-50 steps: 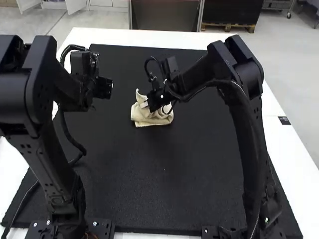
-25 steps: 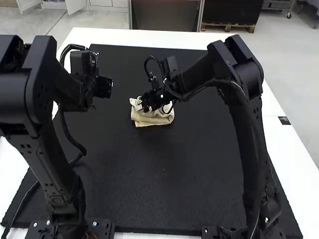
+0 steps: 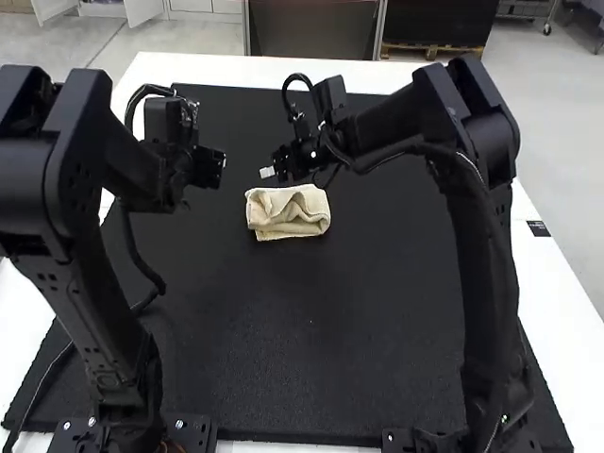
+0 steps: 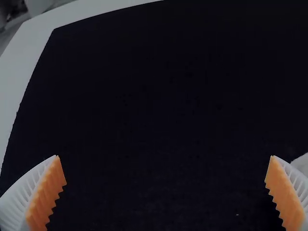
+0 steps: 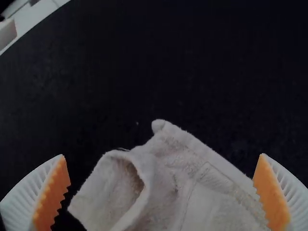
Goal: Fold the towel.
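In the high view the cream towel (image 3: 274, 222) lies as a small, roughly rectangular folded bundle with a raised, rumpled fold on top. My right gripper (image 3: 268, 173) is above and just beyond its far edge. In the right wrist view that gripper (image 5: 162, 192) is open over the towel (image 5: 166, 197), whose loose layer curls up into a hollow. My left gripper (image 3: 209, 168) hangs off to the left of the towel; in its wrist view the gripper (image 4: 166, 193) is open with nothing held, and a pale bit of towel (image 4: 302, 164) peeks out beside one finger.
A large black mat (image 3: 283, 349) covers most of the white table (image 3: 226, 68), whose border shows around it. The right arm (image 3: 396, 127) reaches across the mat's far half, while the left arm (image 3: 94, 311) stands along the left side.
The towel's raised corner was first laid down at the left. My right gripper then left the towel and moved up and away from it. The left gripper has shifted slightly right.
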Robot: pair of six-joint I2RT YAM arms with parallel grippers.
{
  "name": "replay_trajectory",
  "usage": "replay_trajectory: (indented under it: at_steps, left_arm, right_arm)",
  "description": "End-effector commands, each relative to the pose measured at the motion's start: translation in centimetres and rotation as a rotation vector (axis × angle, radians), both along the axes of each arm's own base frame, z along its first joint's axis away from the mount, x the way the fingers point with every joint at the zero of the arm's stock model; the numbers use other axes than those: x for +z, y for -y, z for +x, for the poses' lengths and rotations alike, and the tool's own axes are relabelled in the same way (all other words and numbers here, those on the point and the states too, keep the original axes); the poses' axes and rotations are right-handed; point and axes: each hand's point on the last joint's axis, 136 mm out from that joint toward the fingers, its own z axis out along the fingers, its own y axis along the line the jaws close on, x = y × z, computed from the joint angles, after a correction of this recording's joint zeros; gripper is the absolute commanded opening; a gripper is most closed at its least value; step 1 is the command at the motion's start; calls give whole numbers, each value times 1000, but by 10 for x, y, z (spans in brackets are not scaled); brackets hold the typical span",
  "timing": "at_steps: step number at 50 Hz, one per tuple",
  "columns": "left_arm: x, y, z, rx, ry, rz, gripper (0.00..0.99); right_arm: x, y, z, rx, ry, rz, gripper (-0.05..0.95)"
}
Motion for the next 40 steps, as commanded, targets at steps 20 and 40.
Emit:
replay_trajectory:
  at_steps: [20, 40]
  left_arm:
    - [46, 48, 9, -62, 116, -32, 974]
    - [50, 27, 12, -9, 129, -26, 974]
  right_arm:
    - [19, 39, 49, -154, 88, 26, 397]
    - [-19, 4, 14, -58, 42, -11, -20]
